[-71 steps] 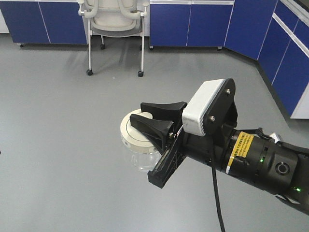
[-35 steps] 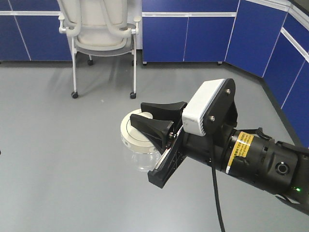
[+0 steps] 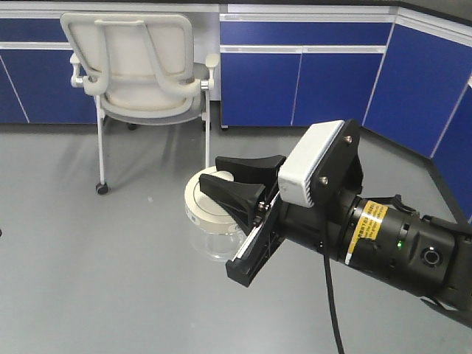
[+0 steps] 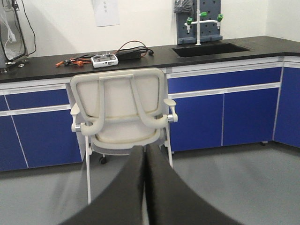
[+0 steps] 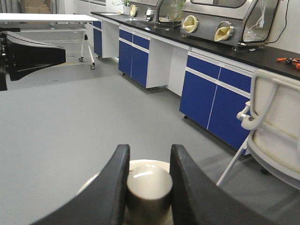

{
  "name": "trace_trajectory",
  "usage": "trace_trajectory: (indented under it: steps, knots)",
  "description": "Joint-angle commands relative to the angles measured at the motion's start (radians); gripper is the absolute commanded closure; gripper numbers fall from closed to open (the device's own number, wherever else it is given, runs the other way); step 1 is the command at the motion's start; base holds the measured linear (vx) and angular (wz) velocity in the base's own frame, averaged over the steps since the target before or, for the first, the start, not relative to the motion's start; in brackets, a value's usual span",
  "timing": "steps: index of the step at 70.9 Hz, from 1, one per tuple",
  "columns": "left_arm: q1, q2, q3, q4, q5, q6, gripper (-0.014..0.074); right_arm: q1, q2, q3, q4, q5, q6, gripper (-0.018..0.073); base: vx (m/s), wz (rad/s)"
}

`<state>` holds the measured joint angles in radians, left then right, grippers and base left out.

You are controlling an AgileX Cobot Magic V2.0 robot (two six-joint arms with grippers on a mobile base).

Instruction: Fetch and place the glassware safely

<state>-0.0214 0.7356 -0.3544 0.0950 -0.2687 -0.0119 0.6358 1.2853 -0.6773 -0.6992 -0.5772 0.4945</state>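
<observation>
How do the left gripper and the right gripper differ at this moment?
The left gripper is shut with nothing between its fingers; the right gripper is shut on the knob of the glass jar. The left points at a chair; the right hangs over the floor. Both have black fingers.

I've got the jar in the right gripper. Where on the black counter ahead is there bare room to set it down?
For the jar: the bare countertop between the cables and the sink. Left of the cables is crowded: white controller, loose wires. The chair stands before that part.
</observation>
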Motion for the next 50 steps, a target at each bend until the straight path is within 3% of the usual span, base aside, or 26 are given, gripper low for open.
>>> trace_trajectory:
  steps: [1, 26, 50]
  knots:
    - [-0.005, -0.003, -0.026, -0.01, -0.07, -0.007, 0.0603, -0.002, -0.032, -0.031, 0.028, -0.086, -0.003, 0.0563, 0.58, 0.06]
    - [-0.005, -0.003, -0.026, -0.01, -0.07, -0.007, 0.0603, -0.002, 0.001, -0.031, 0.028, -0.085, -0.003, 0.0563, 0.5, -0.06]
    - [-0.005, -0.003, -0.026, -0.011, -0.07, -0.007, 0.0603, -0.002, 0.102, -0.031, 0.028, -0.085, -0.003, 0.0563, 0.33, -0.43]
